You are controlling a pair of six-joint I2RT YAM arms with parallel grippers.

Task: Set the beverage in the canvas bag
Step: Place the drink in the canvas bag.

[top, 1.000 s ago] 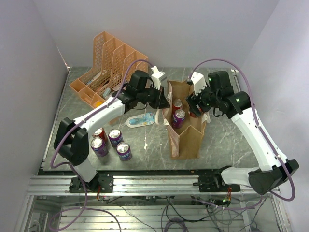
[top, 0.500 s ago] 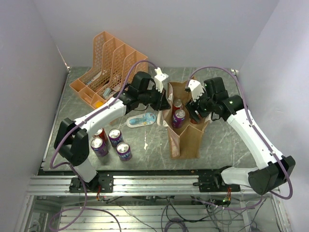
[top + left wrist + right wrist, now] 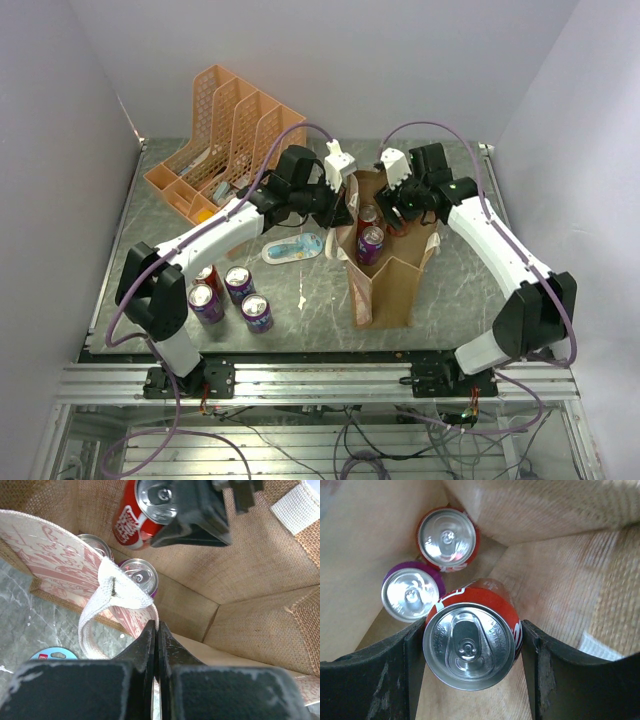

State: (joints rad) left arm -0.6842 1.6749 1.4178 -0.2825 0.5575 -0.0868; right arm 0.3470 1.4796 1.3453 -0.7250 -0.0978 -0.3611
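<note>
The tan canvas bag [image 3: 388, 290] stands upright mid-table with its mouth open. My left gripper [image 3: 343, 210] is shut on the bag's left rim [image 3: 150, 615], beside a white strap handle [image 3: 112, 597]. My right gripper [image 3: 472, 630] is shut on a red beverage can [image 3: 470, 640], held upright just inside the bag's mouth. That same can [image 3: 142, 510] shows at the top of the left wrist view. Lower in the bag stand a red can [image 3: 447, 539] and a purple can [image 3: 411, 594].
Several more cans [image 3: 232, 295] stand on the table at the front left. A blue and white packet [image 3: 293, 248] lies left of the bag. An orange mesh file organiser [image 3: 225, 140] sits at the back left. Walls close in on both sides.
My right gripper has carried the red can left and toward the back, over the bag's mouth. The left gripper has finished shutting on the rim.
</note>
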